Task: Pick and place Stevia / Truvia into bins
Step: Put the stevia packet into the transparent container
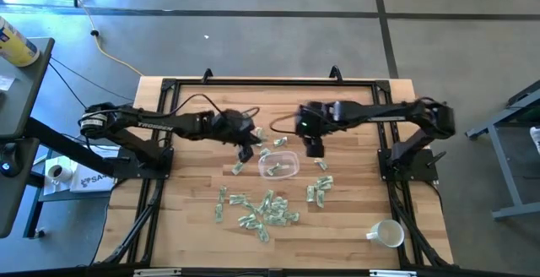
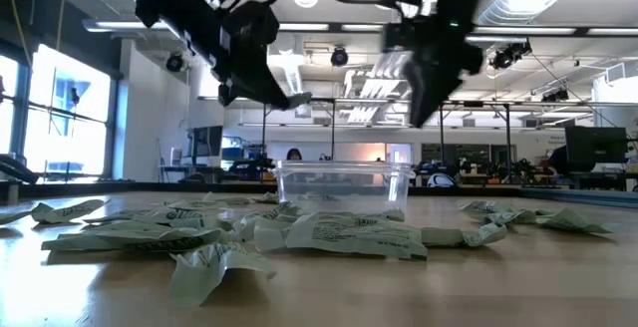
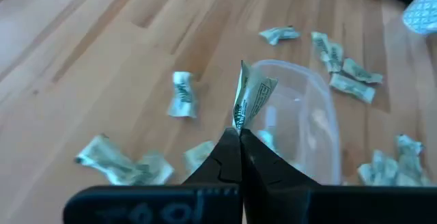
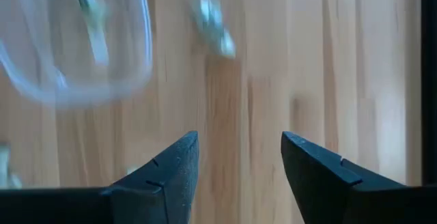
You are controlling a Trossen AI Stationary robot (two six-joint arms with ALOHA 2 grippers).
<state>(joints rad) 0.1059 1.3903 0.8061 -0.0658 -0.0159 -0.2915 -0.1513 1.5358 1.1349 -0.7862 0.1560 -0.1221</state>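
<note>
Sachets (image 1: 261, 214) scattered toward the tabletop's (image 1: 186, 226) near edge, clear bowl (image 1: 278, 165) mid-table holding a few packets, left gripper (image 3: 240, 132) pinching one sachet (image 3: 249, 98) beside the bowl's rim, right gripper (image 4: 239, 156) spread wide, empty, just beyond the bowl.

Bright, even light overhead; one wrist view smeared by motion.

Ceiling strip lights and tall windows glare white in the low view, leaving both arms as dark silhouettes. The bench (image 1: 186, 218) is evenly lit from above, with soft, short shadows. The right wrist view blurs the clear bowl (image 4: 75, 46); the left wrist view stays fairly crisp.
</note>
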